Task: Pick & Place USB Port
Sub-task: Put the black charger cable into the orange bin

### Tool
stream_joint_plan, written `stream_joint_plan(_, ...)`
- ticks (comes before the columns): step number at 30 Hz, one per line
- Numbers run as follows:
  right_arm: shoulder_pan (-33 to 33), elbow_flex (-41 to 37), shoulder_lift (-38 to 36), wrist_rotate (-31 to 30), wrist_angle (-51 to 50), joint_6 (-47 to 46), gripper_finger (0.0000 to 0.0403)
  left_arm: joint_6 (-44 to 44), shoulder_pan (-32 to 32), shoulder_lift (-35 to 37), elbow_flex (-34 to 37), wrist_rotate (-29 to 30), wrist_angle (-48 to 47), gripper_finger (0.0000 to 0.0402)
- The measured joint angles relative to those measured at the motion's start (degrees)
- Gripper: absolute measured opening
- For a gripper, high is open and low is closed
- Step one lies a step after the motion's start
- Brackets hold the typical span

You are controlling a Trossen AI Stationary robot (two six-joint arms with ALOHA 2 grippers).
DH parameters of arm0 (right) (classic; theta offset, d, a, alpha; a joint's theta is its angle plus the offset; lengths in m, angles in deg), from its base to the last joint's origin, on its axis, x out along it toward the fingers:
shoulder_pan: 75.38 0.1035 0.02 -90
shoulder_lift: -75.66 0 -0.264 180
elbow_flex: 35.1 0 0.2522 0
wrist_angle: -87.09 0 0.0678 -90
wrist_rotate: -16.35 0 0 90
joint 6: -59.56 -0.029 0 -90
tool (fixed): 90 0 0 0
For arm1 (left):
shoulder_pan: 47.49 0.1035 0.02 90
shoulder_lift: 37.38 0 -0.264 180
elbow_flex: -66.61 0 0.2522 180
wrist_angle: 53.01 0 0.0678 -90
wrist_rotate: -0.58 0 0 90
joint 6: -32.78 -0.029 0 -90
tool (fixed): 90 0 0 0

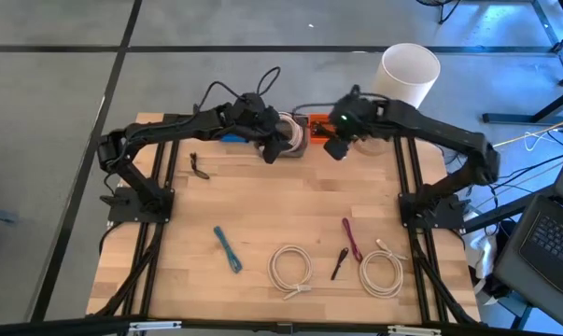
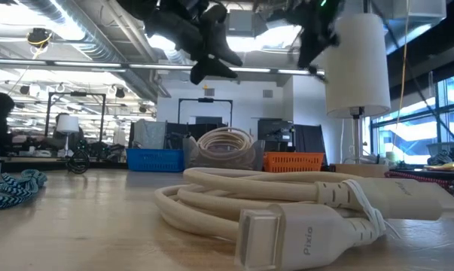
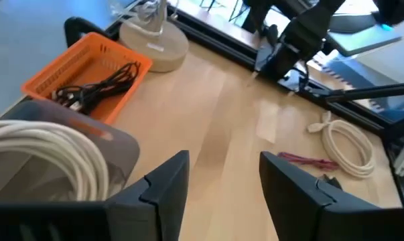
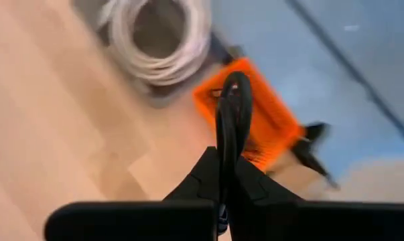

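Observation:
My right gripper (image 1: 336,146) (image 4: 227,157) is shut on a black cable and hovers at the table's far edge, over the orange basket (image 1: 316,125) (image 4: 268,114). My left gripper (image 1: 274,149) (image 3: 223,175) is open and holds nothing. It hangs above the table just in front of the grey bin (image 1: 296,132) (image 3: 121,144), where a white coiled cable (image 3: 34,144) lies. More black cables (image 3: 98,87) lie in the orange basket (image 3: 68,63). In the low view both grippers show high up, left (image 2: 210,64) and right (image 2: 314,41). My right gripper pinches a black cable between its two shut fingers. A bent length of it (image 4: 234,107) sticks out past the fingertips. The cable is lifted clear, above the orange basket's near side. Which part of the cable the fingers hold is hidden by the fingers themselves.
A blue bin (image 1: 231,138) stands left of the grey one. A white cylinder lamp (image 1: 410,73) stands at the far right corner. On the near half lie a teal cable (image 1: 228,249), two cream coils (image 1: 290,269) (image 1: 382,273), a magenta cable (image 1: 352,238) and a black one (image 1: 339,264).

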Motion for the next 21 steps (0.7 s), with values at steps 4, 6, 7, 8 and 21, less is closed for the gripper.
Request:
stream_joint_plan(4,-5.85,0.07,5.87,9.41,5.16,8.29,0.0001,0.1,0.0,0.0,0.0,0.24,-0.08,0.0169)
stream_joint_plan(6,-7.98,1.37,9.03,10.38,6.42,12.54,0.0001,0.11,0.0,0.0,0.0,0.22,-0.08,0.0166)
stream_joint_plan(7,-8.84,2.25,10.62,10.49,6.5,14.43,0.0001,0.11,-0.02,0.0,0.0,0.22,-0.09,0.0165)
stream_joint_plan(8,-9.84,3.29,12.51,10.46,6.34,16.32,0.0001,0.14,-0.02,0.0,0.0,0.22,-0.11,0.0163)
stream_joint_plan(21,-17.45,15.65,31.63,1.61,-1.38,32.26,0.0001,0.25,-0.04,0.0,0.0,0.09,-0.63,0.0155)
